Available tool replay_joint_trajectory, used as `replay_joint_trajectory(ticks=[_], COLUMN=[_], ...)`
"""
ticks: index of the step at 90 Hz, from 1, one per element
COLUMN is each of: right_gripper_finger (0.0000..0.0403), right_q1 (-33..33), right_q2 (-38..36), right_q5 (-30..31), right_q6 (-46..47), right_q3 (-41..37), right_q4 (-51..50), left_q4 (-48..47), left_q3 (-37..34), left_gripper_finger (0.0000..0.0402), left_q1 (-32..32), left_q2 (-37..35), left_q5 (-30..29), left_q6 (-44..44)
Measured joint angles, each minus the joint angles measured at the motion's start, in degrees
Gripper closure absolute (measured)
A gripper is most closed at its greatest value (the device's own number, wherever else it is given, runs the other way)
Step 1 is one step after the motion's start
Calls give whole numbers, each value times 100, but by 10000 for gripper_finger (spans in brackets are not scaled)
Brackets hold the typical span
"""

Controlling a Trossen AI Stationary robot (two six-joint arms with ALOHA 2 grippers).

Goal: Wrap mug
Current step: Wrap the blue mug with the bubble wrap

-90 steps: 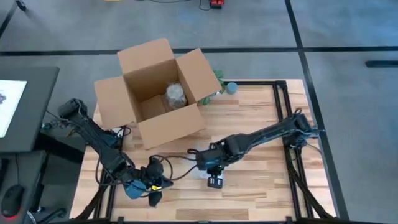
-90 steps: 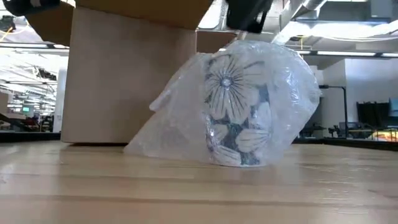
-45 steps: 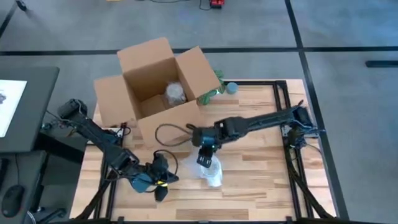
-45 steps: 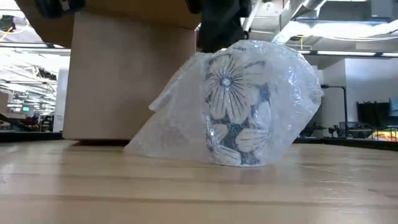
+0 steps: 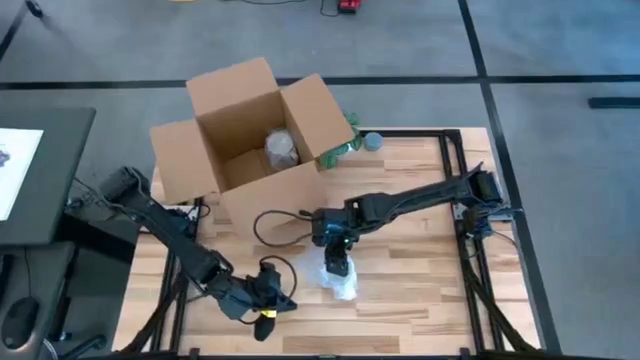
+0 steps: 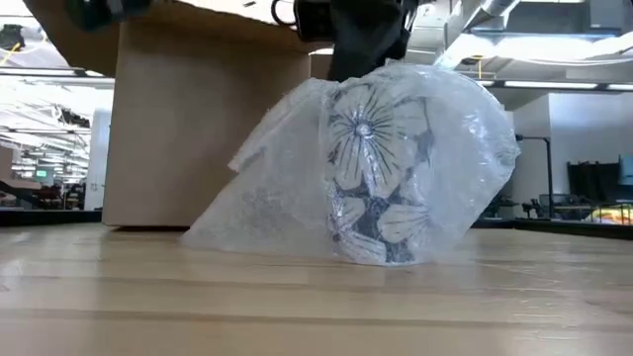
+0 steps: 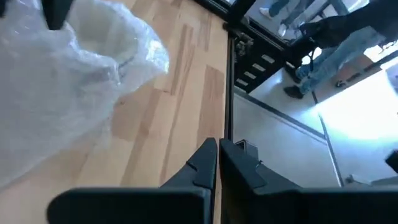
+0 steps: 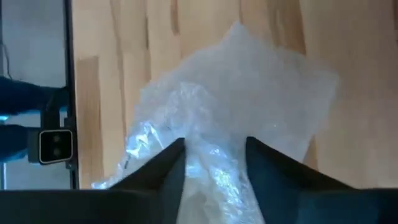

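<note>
The mug [image 6: 381, 178], white with dark flower outlines, stands upright on the wooden table, draped in clear bubble wrap [image 6: 267, 203] whose loose skirt lies on the table beside it. In the high view the wrapped bundle [image 5: 341, 281] is at the table's middle front. My right gripper [image 5: 338, 258] hangs open right over it, its fingers on either side of the wrap's top bunch [image 8: 214, 146]. My left gripper [image 5: 267, 305] is shut and holds nothing, near the front edge to the left of the bundle; the wrap [image 7: 68, 74] shows ahead of it. My right gripper comes from above, pointing down, with the wrap's upper bunch [image 8: 211, 162] rising between its open fingers [image 8: 171, 168]. Whether the fingers touch the wrap I cannot tell. The mug stays standing on the table under it.
An open cardboard box [image 5: 250, 140] stands at the far left of the table with a wrapped item [image 5: 282, 150] inside. A green thing and a grey ball [image 5: 371, 142] lie beside it. A black cable [image 5: 275, 228] loops in front of the box. Bare wood lies to the right.
My right gripper has gone from over the bundle's near side toward the far edge, then settled above the wrap's top. My left gripper has moved toward the table's right along the front edge. The wrap's loose skirt has spread out a little wider; the mug has stayed put.
</note>
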Motion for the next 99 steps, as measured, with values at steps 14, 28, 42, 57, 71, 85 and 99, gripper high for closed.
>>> replay_joint_trajectory(ticks=[14, 28, 42, 57, 71, 85, 99], right_gripper_finger=[379, 391, 395, 401, 401, 401, 385], right_q1=[166, 292, 442, 550, 562, 509, 505], right_q2=[-23, -181, -216, -216, -216, -214, -214], right_q5=[41, 107, 228, 265, 265, 267, 267], right_q6=[-34, -70, -299, -686, -1110, -1545, -1949], right_q3=[2, 22, 22, 22, 22, 22, 22], right_q4=[172, 172, 48, 68, 74, 72, 90], left_q4=[758, 1032, 1062, 664, 142, 177, 170], left_q3=[0, -5, -7, -7, -6, -7, -7], left_gripper_finger=[402, 402, 402, 402, 388, 317, 225], left_q1=[78, 274, 336, 229, 403, 701, 812], left_q2=[454, 868, 682, 17, -165, 26, 231], left_q5=[0, 4, -42, -737, -843, 75, -50], left_q6=[24, -61, -132, 471, 1435, 2041, 2238])
